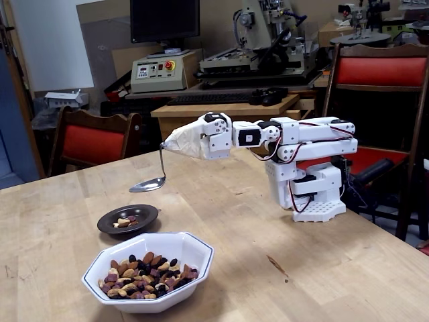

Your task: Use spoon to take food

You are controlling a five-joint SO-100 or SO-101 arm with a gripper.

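The white arm reaches left over the wooden table in the fixed view. Beige tape wraps my gripper [177,142], which is shut on the top of the spoon [150,184]; the tape hides the fingers. The thin handle hangs down and the shiny oval bowl looks empty, hovering above the table behind a small dark plate [107,225]. The food [144,275], a mix of tan, reddish-brown and black nuts and dried fruit, fills a white octagonal bowl [196,247] at the front. A few pieces of the same mix [124,221] lie on the dark plate.
The arm's base [314,194] stands on the right half of the wooden table [281,282]. Red-cushioned chairs stand behind the table at left [90,141] and right [379,74]. A workbench with machines [221,60] fills the background.
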